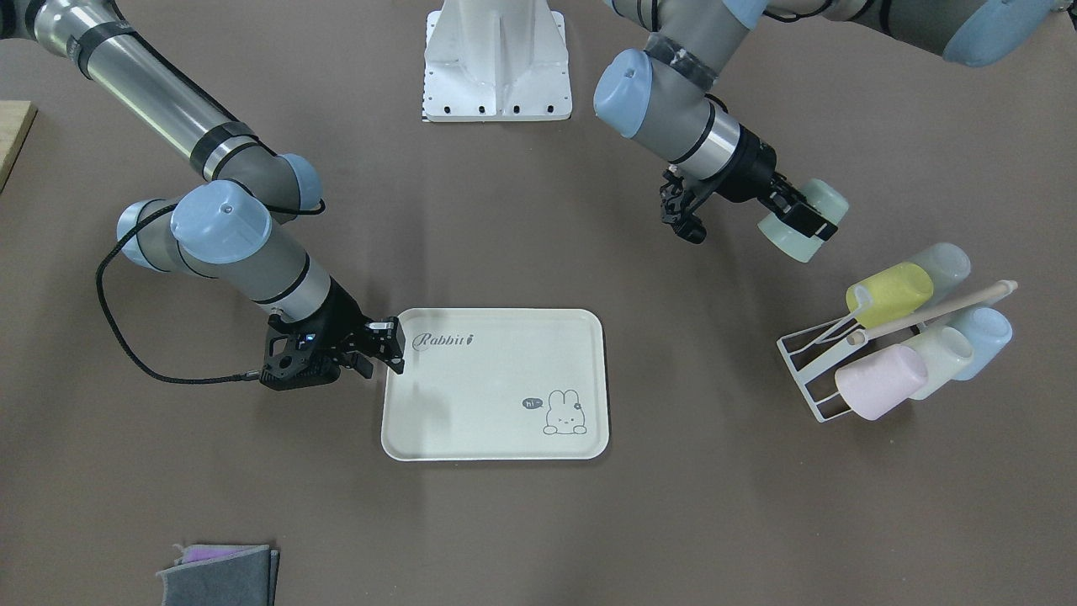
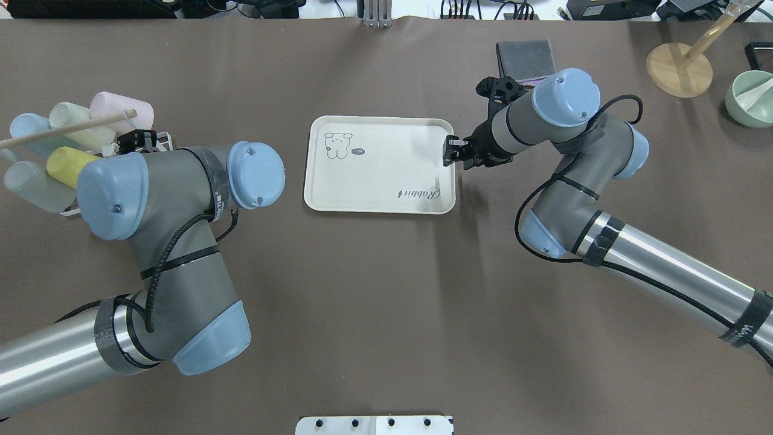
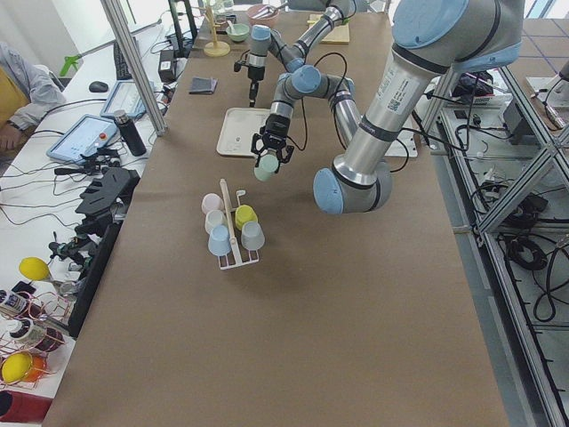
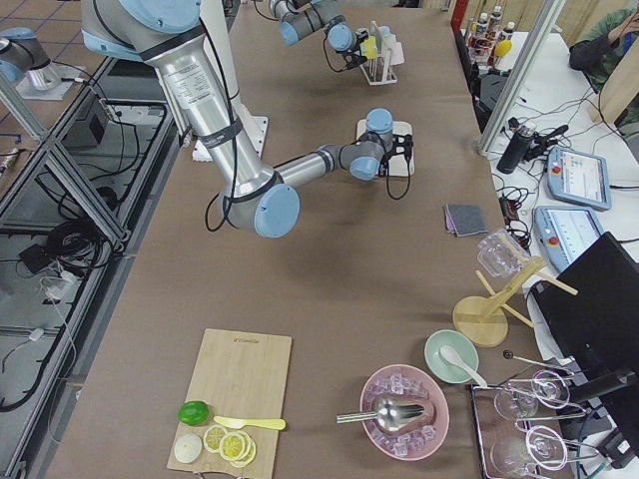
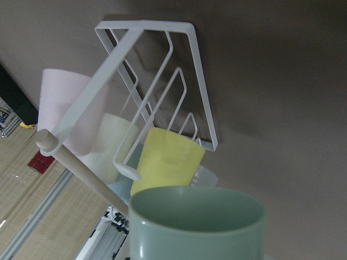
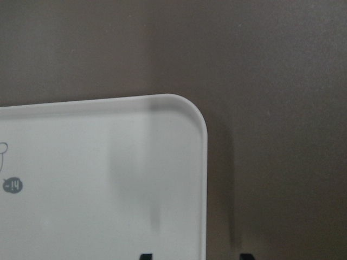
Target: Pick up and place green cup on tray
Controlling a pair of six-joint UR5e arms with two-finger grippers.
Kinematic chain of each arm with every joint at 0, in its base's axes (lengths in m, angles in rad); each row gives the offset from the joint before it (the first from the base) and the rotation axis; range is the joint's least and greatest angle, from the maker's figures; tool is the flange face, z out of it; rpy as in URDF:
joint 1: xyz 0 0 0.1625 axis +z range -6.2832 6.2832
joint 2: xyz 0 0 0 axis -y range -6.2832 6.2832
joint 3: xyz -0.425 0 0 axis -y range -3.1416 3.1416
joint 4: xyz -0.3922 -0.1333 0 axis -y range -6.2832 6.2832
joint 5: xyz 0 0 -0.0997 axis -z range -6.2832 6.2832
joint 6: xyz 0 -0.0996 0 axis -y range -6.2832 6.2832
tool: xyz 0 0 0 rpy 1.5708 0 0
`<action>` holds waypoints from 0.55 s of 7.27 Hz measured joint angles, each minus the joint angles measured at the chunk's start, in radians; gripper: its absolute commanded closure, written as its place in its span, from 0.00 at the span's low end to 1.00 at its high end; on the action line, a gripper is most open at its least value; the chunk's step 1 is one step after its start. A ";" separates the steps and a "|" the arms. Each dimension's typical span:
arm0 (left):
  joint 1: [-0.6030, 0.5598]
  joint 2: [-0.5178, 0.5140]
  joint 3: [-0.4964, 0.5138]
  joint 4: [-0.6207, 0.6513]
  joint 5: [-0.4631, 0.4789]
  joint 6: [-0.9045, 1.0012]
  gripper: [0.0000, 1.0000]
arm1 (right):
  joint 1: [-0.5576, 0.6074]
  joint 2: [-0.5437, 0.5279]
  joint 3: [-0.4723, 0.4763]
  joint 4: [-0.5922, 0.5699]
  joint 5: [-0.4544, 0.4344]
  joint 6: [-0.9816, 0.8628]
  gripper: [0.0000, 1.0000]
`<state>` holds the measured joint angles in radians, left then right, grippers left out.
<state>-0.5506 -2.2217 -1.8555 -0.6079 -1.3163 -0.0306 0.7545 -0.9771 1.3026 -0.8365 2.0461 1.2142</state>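
Over the tabletop's left end, near the rack [image 1: 808, 353], the green cup [image 1: 782, 237] is held on its side, clamped in the left gripper [image 1: 801, 220]. Carrying is judged the step in hand; next it must be swung to the mid-tabletop tray [image 1: 496, 438], righted and lowered inside the rim.

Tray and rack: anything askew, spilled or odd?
Nothing spilled or damaged. The tray lies flat and bare. The green cup is sideways in the left pincer, off the rack. One oddity: the right pincer sits open at the tray's corner, astride its rim.
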 measured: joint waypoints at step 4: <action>0.005 0.019 0.017 -0.472 -0.106 -0.533 0.63 | 0.125 -0.073 0.207 -0.254 -0.003 -0.141 0.00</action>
<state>-0.5455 -2.2031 -1.8383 -1.0796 -1.4224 -0.5631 0.8793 -1.0498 1.5095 -1.0910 2.0429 1.0728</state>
